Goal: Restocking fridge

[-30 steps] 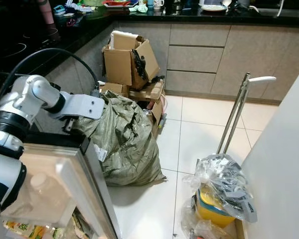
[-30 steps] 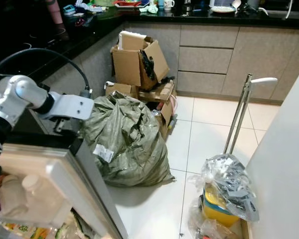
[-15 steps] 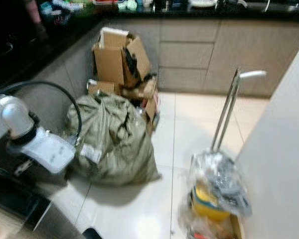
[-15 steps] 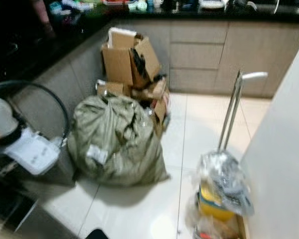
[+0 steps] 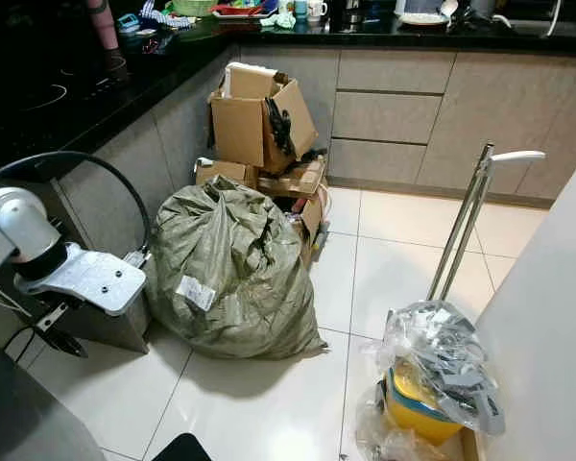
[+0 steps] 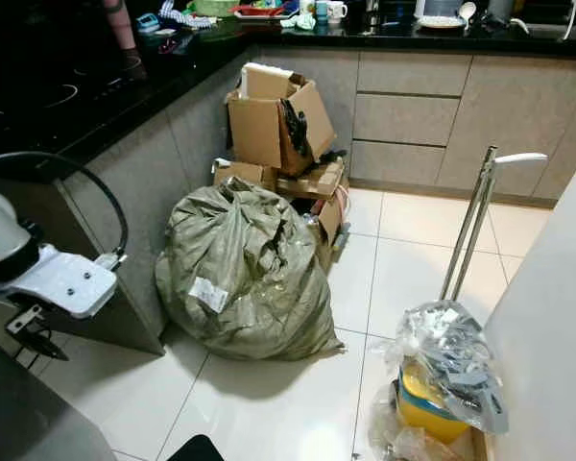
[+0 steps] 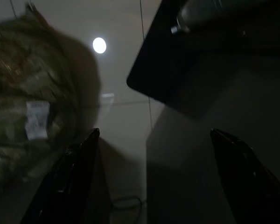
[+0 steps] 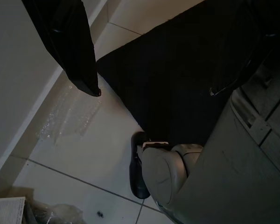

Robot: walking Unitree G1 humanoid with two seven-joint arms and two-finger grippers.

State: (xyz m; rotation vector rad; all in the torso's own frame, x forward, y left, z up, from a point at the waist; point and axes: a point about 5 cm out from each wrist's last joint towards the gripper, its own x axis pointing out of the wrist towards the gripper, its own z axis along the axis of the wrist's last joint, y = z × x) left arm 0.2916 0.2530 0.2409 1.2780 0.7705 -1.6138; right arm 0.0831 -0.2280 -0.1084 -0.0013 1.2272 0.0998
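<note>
a stuffed green sack (image 5: 232, 272) and cardboard boxes (image 5: 259, 125) crowd the white tile floor (image 5: 394, 254) beside grey cabinets (image 5: 389, 106); left gripper (image 7: 154, 179) hangs spread apart, grasping nothing.

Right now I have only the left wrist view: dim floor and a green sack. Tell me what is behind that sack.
Observer: Behind the green sack, cardboard boxes are stacked in the corner of the grey cabinets.
Operator: Give me the right side of the floor.
Observer: A trolley with a chrome handle stands there, with a yellow tub under clear plastic at its foot.
Operator: Say where my left pincer hangs.
Observer: The left pincer hangs low by the end of the cabinet run, to the left of the sack and apart from it.
</note>
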